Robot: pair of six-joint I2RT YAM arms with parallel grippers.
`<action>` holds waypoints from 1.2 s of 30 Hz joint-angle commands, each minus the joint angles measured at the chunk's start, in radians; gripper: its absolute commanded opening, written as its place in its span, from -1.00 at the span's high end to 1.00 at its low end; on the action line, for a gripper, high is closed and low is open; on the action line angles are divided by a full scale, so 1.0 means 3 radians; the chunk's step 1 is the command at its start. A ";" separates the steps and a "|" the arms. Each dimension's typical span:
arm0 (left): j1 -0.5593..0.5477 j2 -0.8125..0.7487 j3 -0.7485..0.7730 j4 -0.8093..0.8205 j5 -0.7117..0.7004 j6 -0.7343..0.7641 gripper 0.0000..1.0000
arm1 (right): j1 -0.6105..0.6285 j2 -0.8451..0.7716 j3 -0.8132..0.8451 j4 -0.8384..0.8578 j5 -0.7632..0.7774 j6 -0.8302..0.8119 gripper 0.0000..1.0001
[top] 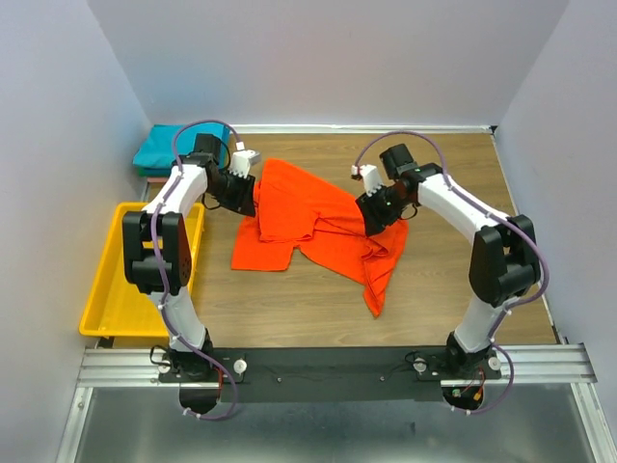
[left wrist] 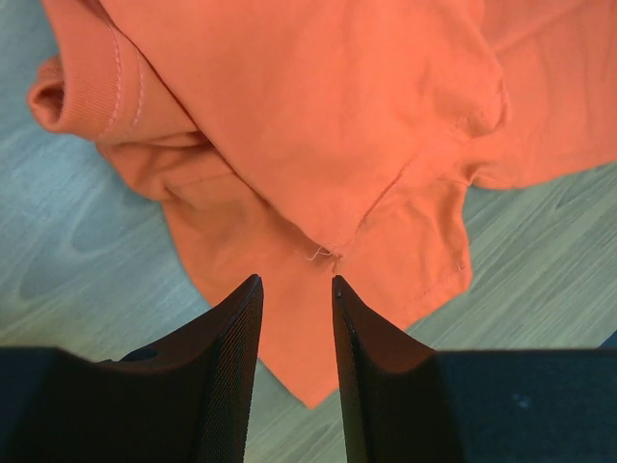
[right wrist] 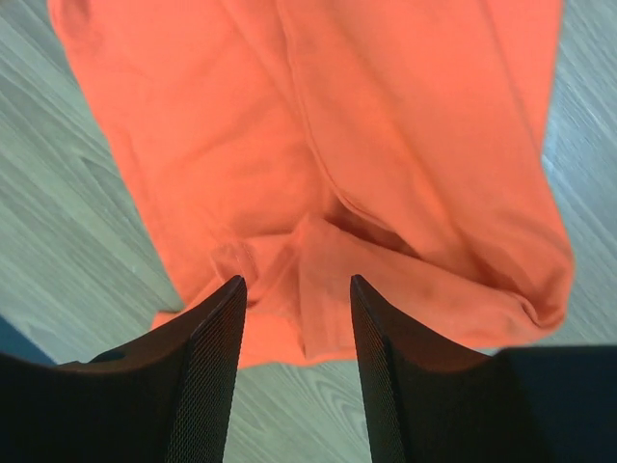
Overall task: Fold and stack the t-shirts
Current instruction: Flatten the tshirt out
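Wooden table point(top: 289, 309), pale walls point(top: 337, 58), orange-red t-shirt point(top: 313, 212)

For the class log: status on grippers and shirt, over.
Left gripper partly open, right gripper open. Orange-red cloth t-shirt crumpled on wooden table, unheld. Nothing blocking.

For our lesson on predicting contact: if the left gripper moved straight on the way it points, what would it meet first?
The orange-red t-shirt: its cloth lies directly ahead of the partly open left gripper, likely near a seam corner, though depth is unclear.

The shirt point(top: 318, 224) lies on the worktop point(top: 289, 301) between left hand point(top: 247, 197) and right hand point(top: 372, 214); the tray point(top: 104, 307) lies left of both.
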State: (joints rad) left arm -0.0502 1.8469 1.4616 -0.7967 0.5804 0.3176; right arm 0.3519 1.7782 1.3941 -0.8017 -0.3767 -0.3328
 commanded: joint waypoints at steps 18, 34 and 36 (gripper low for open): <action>-0.0073 0.0112 -0.0086 0.0068 0.0070 0.0051 0.16 | 0.0310 -0.0251 -0.0597 0.0290 0.1465 -0.0302 0.44; -0.0094 0.0184 -0.0025 0.0022 -0.0007 0.0087 0.19 | -0.0789 -0.0911 -0.1277 0.0167 0.1348 -0.0746 0.99; -0.0099 0.0154 -0.0060 0.0048 -0.0002 0.0087 0.19 | -0.0805 -0.1013 -0.1379 0.0106 0.1327 -0.0808 0.95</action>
State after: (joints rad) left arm -0.0738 1.8931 1.4406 -0.7864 0.5869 0.3294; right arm 0.1337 1.5280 1.0183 -0.7311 0.0345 -0.5098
